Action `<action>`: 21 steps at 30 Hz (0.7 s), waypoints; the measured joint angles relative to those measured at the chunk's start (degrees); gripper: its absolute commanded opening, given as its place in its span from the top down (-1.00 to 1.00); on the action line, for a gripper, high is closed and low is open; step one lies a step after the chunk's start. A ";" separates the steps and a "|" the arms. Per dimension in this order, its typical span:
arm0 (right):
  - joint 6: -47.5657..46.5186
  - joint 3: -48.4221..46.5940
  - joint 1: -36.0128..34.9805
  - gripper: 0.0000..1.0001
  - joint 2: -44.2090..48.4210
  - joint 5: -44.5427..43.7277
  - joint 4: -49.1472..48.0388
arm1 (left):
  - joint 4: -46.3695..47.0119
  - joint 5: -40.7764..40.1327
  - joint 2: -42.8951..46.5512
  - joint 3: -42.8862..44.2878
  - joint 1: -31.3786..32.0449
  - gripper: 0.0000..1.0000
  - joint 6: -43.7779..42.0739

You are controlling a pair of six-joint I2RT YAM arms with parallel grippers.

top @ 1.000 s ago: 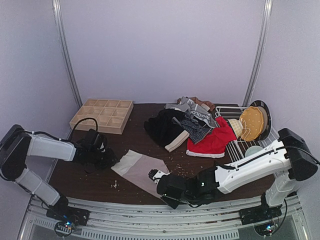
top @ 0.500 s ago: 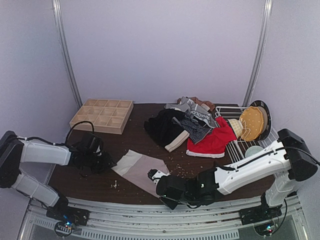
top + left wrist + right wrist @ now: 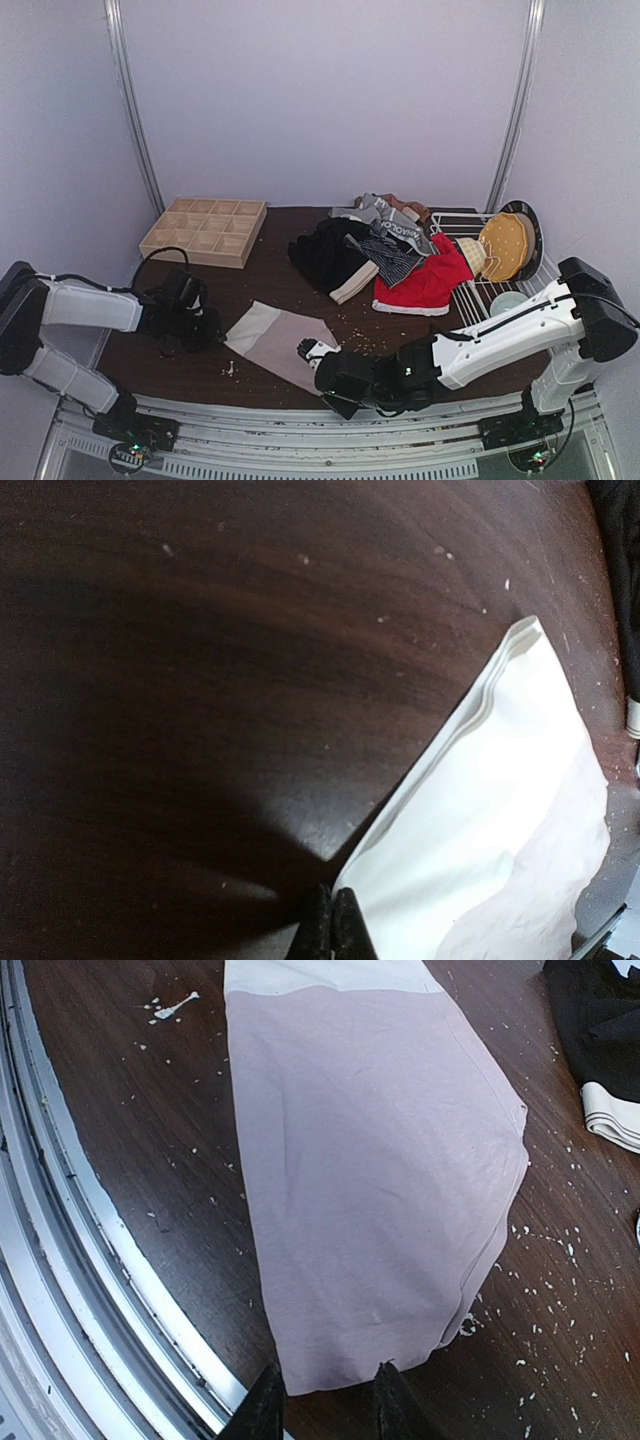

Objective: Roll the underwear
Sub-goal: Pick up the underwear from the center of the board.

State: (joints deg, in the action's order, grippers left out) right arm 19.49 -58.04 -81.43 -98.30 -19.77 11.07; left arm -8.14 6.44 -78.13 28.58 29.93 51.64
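Both ends of the flat pale pink-beige cloth brief covered — right gripper spread astride the hem, we'd say to start rolling, left gripper closed on the waistband's corner.

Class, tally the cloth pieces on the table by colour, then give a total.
Pale pink-beige underwear: 1
Red underwear: 1
Black underwear: 1
Light grey cloth: 1
Dark striped cloth: 1
Brown cloth: 1, mostly hidden
Total: 6 that can be told apart; more may lie hidden underneath.
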 measured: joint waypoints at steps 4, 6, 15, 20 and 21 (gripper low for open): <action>-1.16 0.72 -0.13 0.40 0.20 1.01 -0.22 | -4.74 -0.26 3.67 -0.09 0.00 1.00 -0.24; -1.81 0.66 -0.48 0.39 0.07 1.81 -0.39 | -6.38 -0.46 5.90 -0.09 0.00 1.00 -0.44; -4.35 -2.34 -2.14 0.36 -6.86 2.62 -0.37 | -10.27 -1.36 8.90 -0.07 0.00 1.00 -1.07; -5.38 -4.55 -2.14 0.37 -9.40 1.09 0.92 | -10.99 -1.49 9.27 -0.07 0.00 1.00 -1.25; -5.55 -4.70 -2.14 0.36 -9.64 0.66 0.96 | -11.13 -1.49 9.33 -0.07 0.00 1.00 -1.27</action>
State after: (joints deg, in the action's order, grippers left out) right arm 13.93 -62.74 -83.57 -107.94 -19.11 12.03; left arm -19.27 4.95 -68.79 28.51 29.93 50.37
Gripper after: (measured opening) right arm 0.317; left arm 0.002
